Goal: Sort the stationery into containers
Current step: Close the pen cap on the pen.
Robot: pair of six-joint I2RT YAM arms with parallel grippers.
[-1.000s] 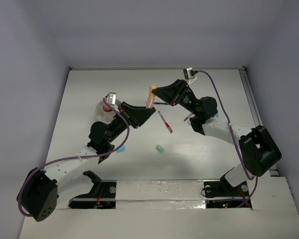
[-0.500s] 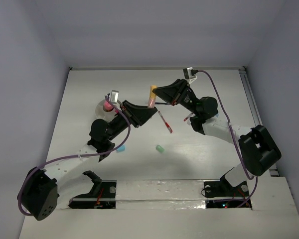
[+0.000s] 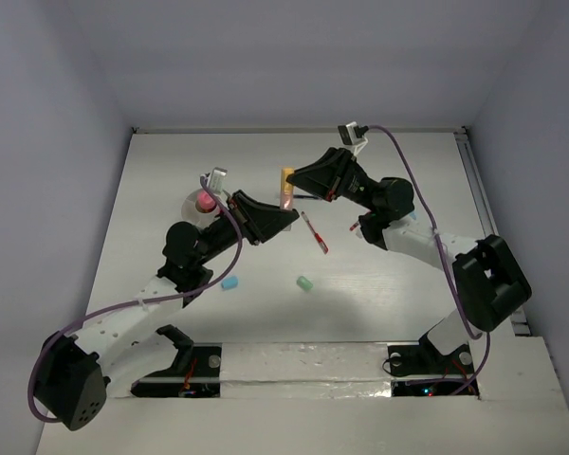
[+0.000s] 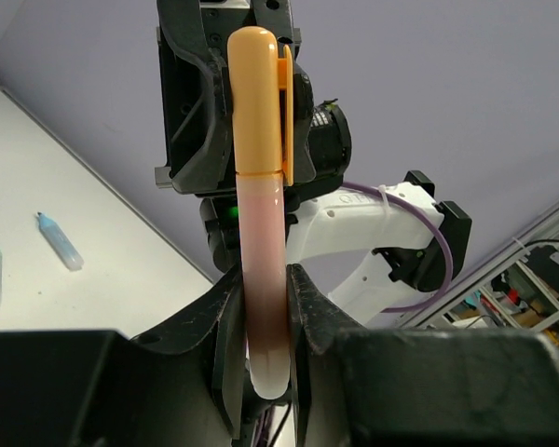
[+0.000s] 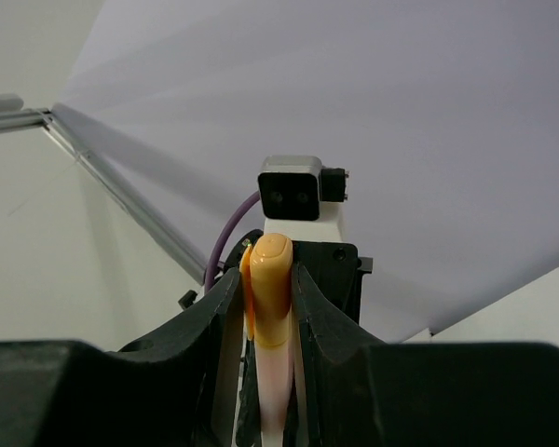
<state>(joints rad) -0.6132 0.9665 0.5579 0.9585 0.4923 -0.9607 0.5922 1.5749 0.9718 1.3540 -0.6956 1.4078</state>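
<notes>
The left gripper (image 4: 265, 340) is closed tight on the pale lower barrel of the orange marker (image 3: 286, 180). Its fingers (image 4: 231, 335) press both sides. The right gripper (image 5: 268, 293) is closed narrowly on the same marker's orange cap end, with a finger (image 5: 309, 307) against each side. So the marker stands nearly upright in the air, gripped at both ends, to the right of the white cup (image 3: 192, 205). A pink marker (image 3: 205, 199) sits in that cup.

Against the frame a second ago, the marker has barely moved. The right wrist has swung a little up and toward the cup. The left arm's elbow has lifted away from the light-blue eraser (image 3: 229, 282), which now lies fully uncovered below the cup.

A red pen (image 3: 313, 232) lies farther right of the cup than the marker, and a mint eraser (image 3: 304, 282) lies below it. The table (image 3: 161, 161) runs on past the cup to its far and left edges. A metal rail (image 3: 472, 185) lines the edge farthest from the cup.
</notes>
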